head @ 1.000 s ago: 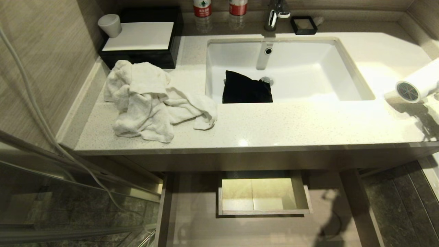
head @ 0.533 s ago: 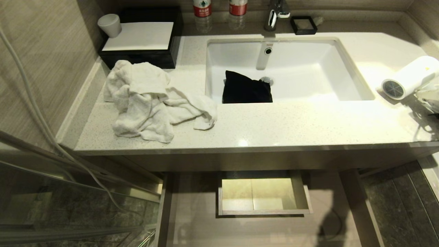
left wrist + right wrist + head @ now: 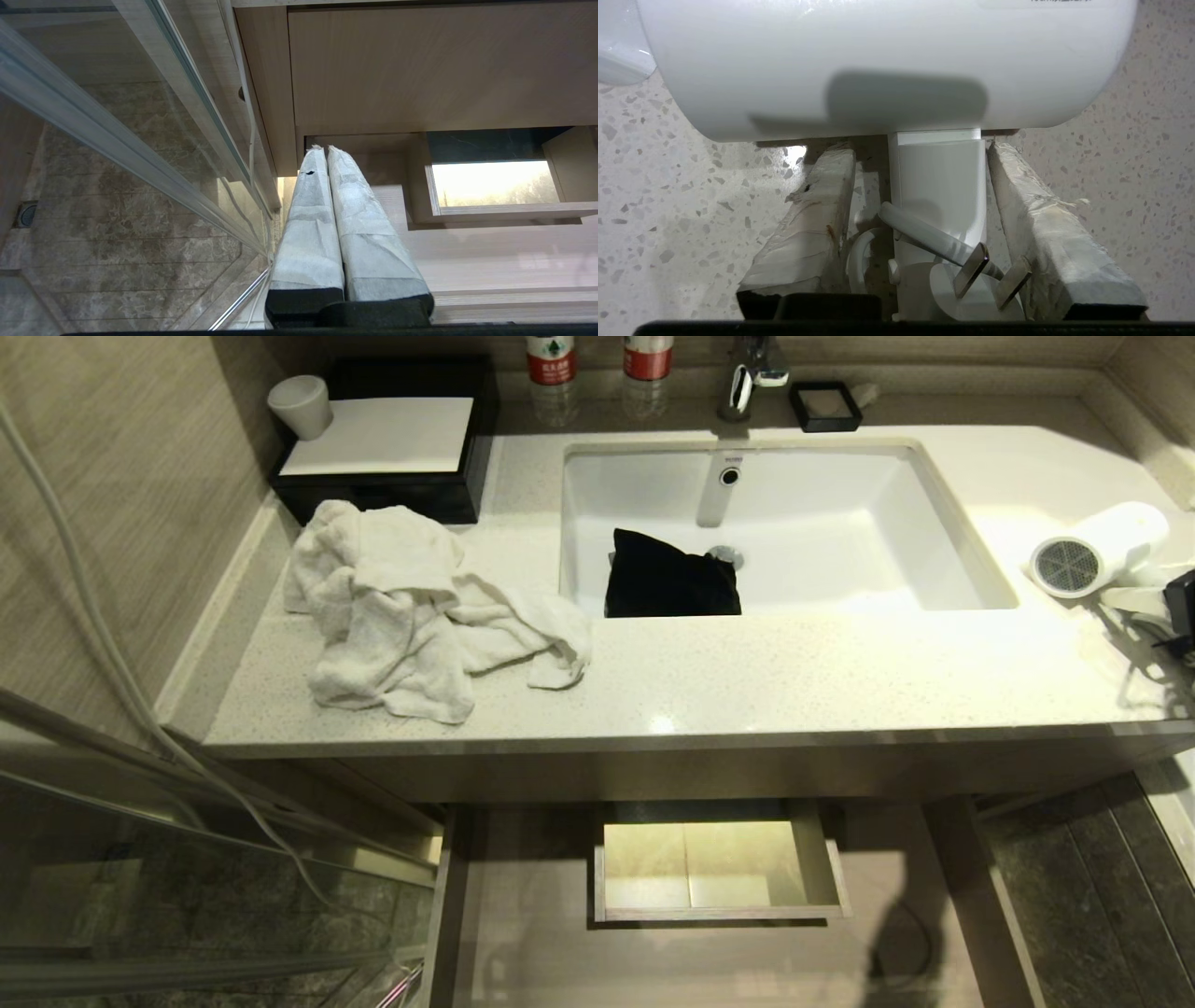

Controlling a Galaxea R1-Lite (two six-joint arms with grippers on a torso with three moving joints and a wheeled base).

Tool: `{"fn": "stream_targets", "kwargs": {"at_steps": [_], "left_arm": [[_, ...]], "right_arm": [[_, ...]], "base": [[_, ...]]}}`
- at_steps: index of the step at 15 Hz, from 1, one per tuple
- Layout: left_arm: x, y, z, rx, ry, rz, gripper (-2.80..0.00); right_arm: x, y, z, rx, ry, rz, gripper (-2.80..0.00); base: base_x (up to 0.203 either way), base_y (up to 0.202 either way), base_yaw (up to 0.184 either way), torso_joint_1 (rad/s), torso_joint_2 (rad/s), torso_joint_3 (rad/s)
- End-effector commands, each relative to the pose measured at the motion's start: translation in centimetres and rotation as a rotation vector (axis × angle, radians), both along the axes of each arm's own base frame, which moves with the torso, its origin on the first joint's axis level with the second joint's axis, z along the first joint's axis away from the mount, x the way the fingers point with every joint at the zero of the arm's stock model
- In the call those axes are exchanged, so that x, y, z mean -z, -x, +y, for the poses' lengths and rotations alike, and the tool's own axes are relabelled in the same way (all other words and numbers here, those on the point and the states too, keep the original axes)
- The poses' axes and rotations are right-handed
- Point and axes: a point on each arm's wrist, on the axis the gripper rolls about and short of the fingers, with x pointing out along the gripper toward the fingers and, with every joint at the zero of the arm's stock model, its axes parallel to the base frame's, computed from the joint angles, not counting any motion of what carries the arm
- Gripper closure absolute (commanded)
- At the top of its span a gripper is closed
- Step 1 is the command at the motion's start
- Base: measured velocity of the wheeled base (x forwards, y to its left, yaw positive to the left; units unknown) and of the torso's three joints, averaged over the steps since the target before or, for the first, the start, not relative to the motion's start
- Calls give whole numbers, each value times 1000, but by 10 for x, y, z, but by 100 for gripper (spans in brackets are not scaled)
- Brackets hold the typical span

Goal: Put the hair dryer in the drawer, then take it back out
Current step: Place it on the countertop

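Far left of the counter (image 3: 747, 672): a grey cup (image 3: 300, 405) stands on a black box (image 3: 383, 476); its contents cannot be seen. A crumpled white towel (image 3: 411, 607) lies in front of the box. The sink (image 3: 840, 504) holds a black pouch (image 3: 670, 577). Below, the drawer (image 3: 523, 915) stands open, its boxed cutout (image 3: 714, 863) bare. Far right, the hair dryer (image 3: 1097, 549) lies on the counter, grille toward the sink. Right gripper (image 3: 920, 186): jaws parted, either side of the dryer's handle, with small gaps. Left gripper (image 3: 325, 154): jaws closed on nothing, beside the drawer.
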Motion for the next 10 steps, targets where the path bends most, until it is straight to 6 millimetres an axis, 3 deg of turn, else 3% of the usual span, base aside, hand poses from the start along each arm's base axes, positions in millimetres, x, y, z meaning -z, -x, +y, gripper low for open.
{"fn": "stream_targets", "kwargs": {"at_steps": [1, 4, 9, 10], "left_arm": [[0, 0, 0, 0, 0, 0, 0], [0, 0, 0, 0, 0, 1, 0], [0, 0, 0, 0, 0, 1, 0], [0, 0, 0, 0, -1, 0, 0]], "right_arm": [[-6, -1, -2, -3, 33, -47, -280], [-23, 9, 0, 10, 82, -127, -280], [-36, 47, 5, 62, 78, -117, -280], [-38, 60, 10, 73, 70, -103, 0]], "base": [[0, 0, 0, 0, 0, 0], [0, 0, 0, 0, 0, 0], [0, 0, 0, 0, 0, 0], [0, 0, 0, 0, 0, 0]]}}
